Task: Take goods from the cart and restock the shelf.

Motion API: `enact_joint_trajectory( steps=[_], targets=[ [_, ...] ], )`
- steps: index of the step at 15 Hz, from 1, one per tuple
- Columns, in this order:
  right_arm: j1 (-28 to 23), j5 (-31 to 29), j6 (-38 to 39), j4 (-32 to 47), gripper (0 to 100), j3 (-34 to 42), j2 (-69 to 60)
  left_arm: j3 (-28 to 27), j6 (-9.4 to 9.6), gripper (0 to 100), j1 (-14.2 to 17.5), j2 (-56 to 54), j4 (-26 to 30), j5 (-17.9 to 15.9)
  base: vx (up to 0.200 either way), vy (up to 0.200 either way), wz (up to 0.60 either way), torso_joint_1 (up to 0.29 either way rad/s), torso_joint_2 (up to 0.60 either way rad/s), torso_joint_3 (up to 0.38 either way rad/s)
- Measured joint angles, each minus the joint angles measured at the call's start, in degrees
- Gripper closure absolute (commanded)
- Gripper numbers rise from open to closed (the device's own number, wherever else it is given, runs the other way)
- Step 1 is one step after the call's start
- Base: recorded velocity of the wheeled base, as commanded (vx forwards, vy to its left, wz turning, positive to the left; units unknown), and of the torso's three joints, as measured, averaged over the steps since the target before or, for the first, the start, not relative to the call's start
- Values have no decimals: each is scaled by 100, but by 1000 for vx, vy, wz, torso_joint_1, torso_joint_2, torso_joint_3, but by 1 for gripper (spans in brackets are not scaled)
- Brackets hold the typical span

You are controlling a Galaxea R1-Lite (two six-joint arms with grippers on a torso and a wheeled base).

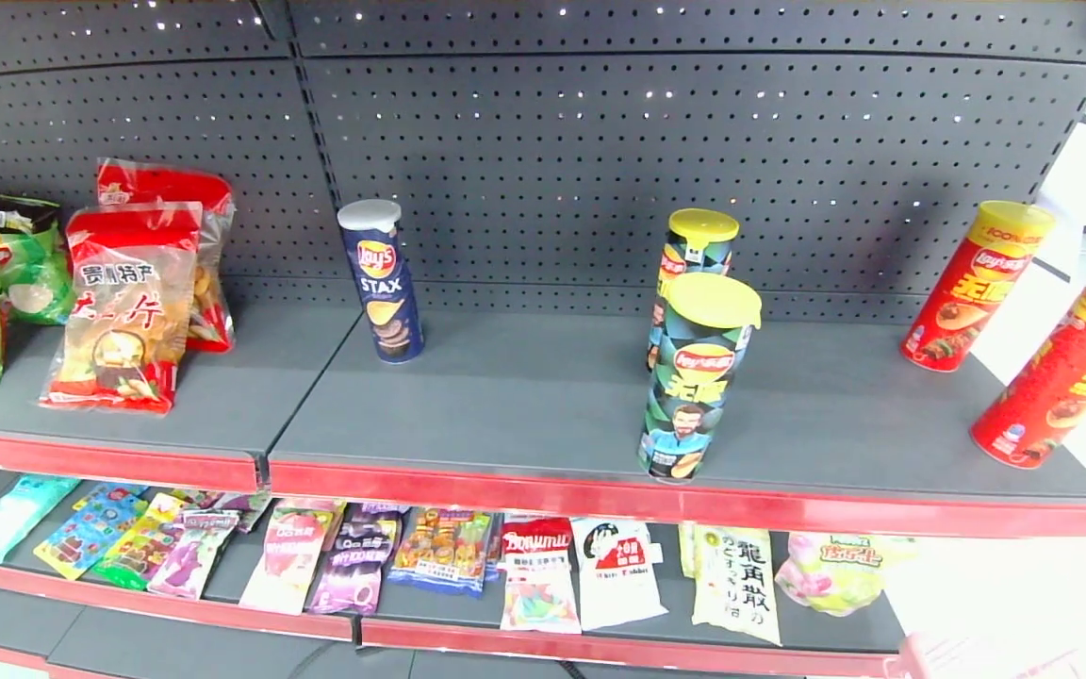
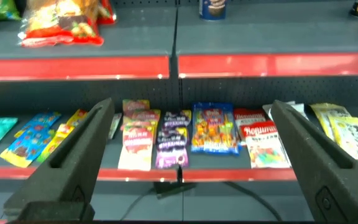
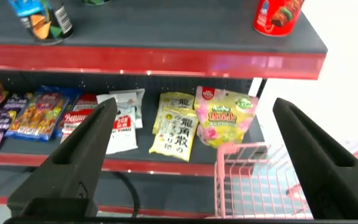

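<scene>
The grey shelf with a red front edge carries a dark blue chip can, two green-and-black cans with yellow lids, one behind the other, and two red cans at the right end. A pink wire cart stands low beside the shelf's right end; no goods in it can be seen. My left gripper is open and holds nothing, facing the lower shelf's candy packets. My right gripper is open and holds nothing, above the cart and in front of the lower shelf.
Red and green snack bags stand on the left shelf section. Flat packets lie in a row along the lower shelf, with a yellow-green bag at its right end. Bare shelf space lies between the blue can and the green-and-black cans.
</scene>
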Motion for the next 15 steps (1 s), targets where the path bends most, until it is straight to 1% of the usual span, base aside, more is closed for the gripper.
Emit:
enact_joint_trajectory(
  steps=[1, 3, 15],
  targets=[
    [2, 0, 0, 0, 0, 0, 0, 0, 0, 0, 0, 0, 0, -1, -200, 0, 0, 7, -2, 2],
    [2, -2, 0, 0, 0, 0, 0, 0, 0, 0, 0, 0, 0, -1, 0, 0, 0, 0, 0, 0],
    [2, -7, -1, 0, 0, 0, 11, 0, 0, 0, 0, 0, -2, 0, 0, 0, -600, 2, 3, 2]
  ],
)
